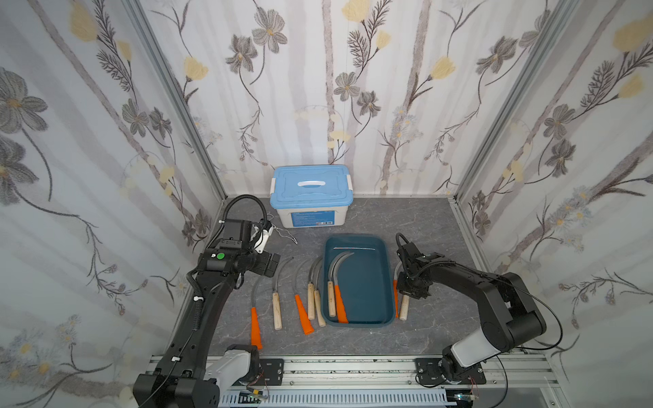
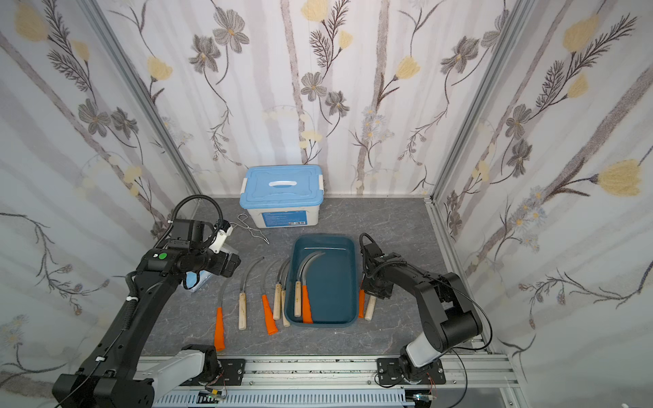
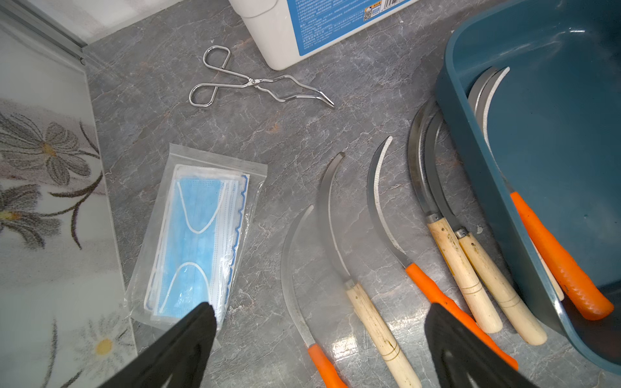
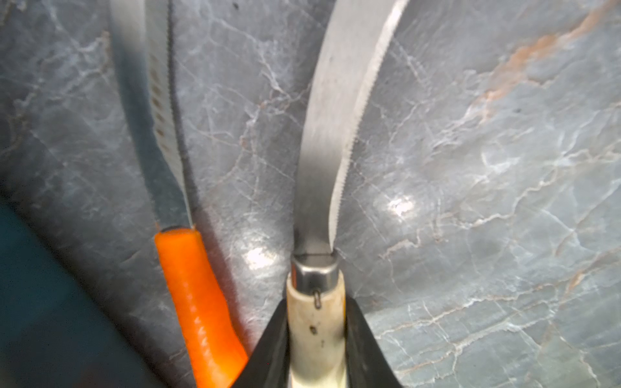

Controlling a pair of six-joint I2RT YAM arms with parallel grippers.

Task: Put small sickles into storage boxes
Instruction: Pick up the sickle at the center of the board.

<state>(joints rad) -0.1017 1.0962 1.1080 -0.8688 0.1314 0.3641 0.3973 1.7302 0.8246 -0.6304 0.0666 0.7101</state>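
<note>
Wood sickle (image 4: 322, 151) pinched by right gripper (image 4: 316, 342) | left gripper (image 3: 321, 310) spread | risk: orange sickle (image 4: 198, 302) at 9 o'clock dragged, blade snagged on tray (image 1: 367, 282)

Grey marbled tabletop (image 1: 406, 219): teal tray (image 1: 367, 282), lidded white box (image 1: 311, 212), wire tongs (image 3: 255, 82), bagged masks (image 3: 198, 235), sickles (image 1: 276, 303) beside tray.

The right gripper (image 1: 409, 291) hid most of the wooden sickle (image 1: 404, 308) blade, right of the tray (image 1: 353, 240). The left arm (image 2: 116, 318) covered most of the mask bag (image 2: 195, 281). The right wrist view blurred the tray.
</note>
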